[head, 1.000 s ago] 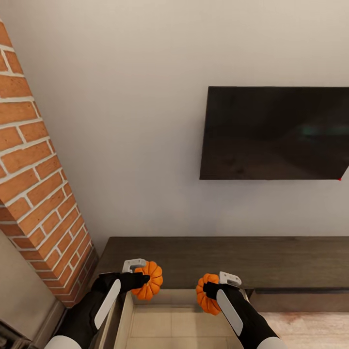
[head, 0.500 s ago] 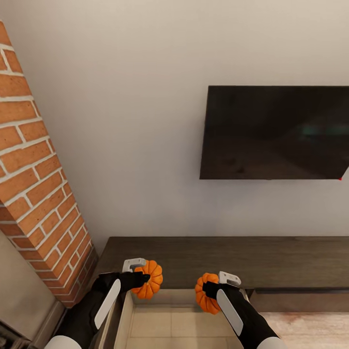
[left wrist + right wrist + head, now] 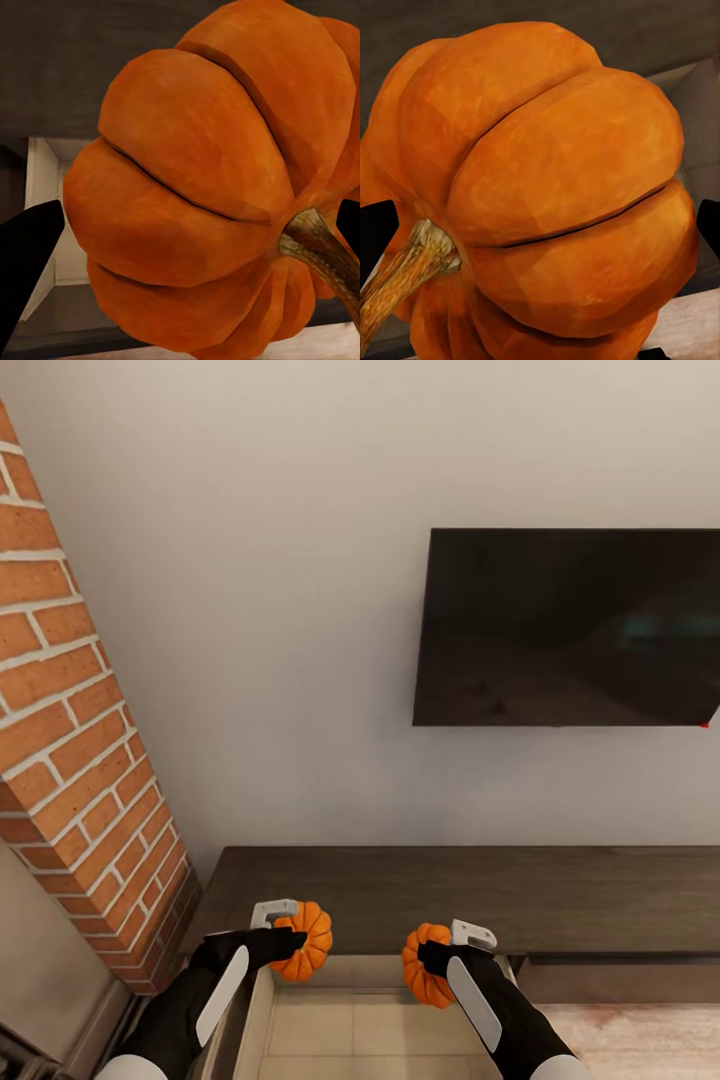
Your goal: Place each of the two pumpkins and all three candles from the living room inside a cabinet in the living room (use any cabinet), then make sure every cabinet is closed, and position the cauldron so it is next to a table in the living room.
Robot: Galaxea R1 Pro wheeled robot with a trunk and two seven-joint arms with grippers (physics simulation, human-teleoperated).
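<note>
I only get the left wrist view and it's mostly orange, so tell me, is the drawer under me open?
Observer: Yes. In the head view the cabinet has its drawer pulled out, its pale inside showing beneath both arms.
Operator: What's the other arm doing?
Observer: The right gripper holds a second pumpkin above the drawer.
Operator: And mine?
Observer: The left gripper holds its pumpkin over the drawer's back left corner.
</note>
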